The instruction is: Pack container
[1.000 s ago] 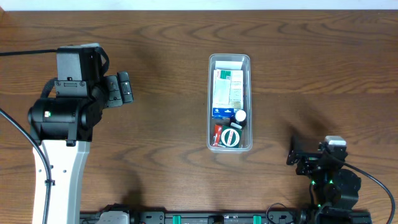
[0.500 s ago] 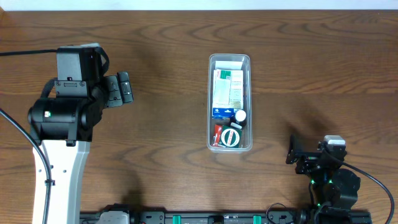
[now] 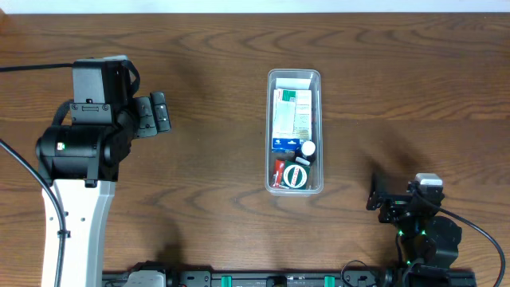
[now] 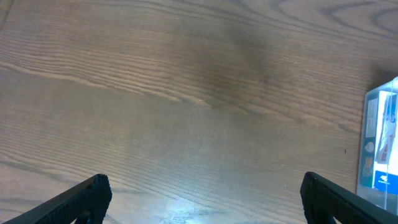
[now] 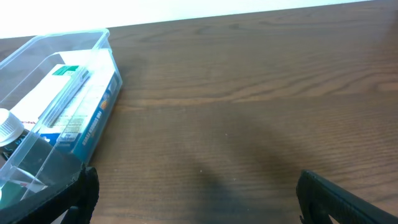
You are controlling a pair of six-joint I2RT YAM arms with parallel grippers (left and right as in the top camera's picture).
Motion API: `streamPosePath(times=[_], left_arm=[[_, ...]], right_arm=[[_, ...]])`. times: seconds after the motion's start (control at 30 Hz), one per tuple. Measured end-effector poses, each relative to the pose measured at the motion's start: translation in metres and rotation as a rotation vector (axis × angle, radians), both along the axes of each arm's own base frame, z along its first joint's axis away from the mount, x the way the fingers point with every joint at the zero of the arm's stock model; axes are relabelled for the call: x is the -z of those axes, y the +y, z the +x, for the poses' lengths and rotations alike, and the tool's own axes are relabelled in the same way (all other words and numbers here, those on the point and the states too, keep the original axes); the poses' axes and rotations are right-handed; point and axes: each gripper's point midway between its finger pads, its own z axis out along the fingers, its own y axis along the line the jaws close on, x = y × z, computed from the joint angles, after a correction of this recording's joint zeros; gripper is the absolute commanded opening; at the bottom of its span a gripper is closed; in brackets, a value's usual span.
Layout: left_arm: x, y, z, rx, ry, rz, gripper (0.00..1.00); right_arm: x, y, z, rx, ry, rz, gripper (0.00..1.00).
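Observation:
The clear plastic container (image 3: 294, 80) stands upright at the table's centre, holding a green-and-white box (image 3: 292, 112), a blue box, a small white-capped bottle (image 3: 307, 149), a round green-and-white item (image 3: 296, 175) and something red. It also shows in the right wrist view (image 5: 93, 46) and at the edge of the left wrist view (image 4: 380, 143). My left gripper (image 3: 159, 113) is open and empty, well left of the container; its fingertips frame bare wood (image 4: 202, 199). My right gripper (image 3: 381, 193) is open and empty, near the front edge, right of the container (image 5: 196, 199).
The wooden table (image 3: 207, 183) shows nothing else loose on it. A black rail with green clips (image 3: 271, 279) runs along the front edge. A cable trails from each arm.
The right arm has not moved. The left arm and the container have not moved.

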Motion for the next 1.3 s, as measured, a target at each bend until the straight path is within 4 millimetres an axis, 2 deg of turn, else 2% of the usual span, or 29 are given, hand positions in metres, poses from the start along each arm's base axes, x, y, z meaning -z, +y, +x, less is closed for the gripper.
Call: streamPosePath(times=[0.57,0.7,0.9,1.07,1.17,1.3], left_arm=[[0.0,0.0,0.0,0.0,-0.001,0.0,0.98],[-0.007,0.0,-0.004,0.0,-0.023,-0.001,0.98],[-0.032,0.006,-0.023,-0.02,-0.116,0.017,0.98],[-0.042,0.015,-0.042,-0.045,-0.19,0.049,0.98],[-0.043,0.018,-0.045,-0.056,-0.271,0.061,0.98],[-0.031,0.018,-0.045,-0.061,-0.385,0.058,0.98]], right_arm=[[0.0,0.0,0.0,0.0,0.0,0.0,0.99],[0.0,0.0,0.0,0.0,0.0,0.0,0.99],[0.0,0.0,0.0,-0.001,0.0,0.0,0.99],[0.0,0.001,0.0,-0.003,0.0,0.001,0.99],[0.0,0.001,0.0,-0.003,0.0,0.001,0.99],[0.001,0.001,0.0,-0.003,0.001,0.001,0.99]])
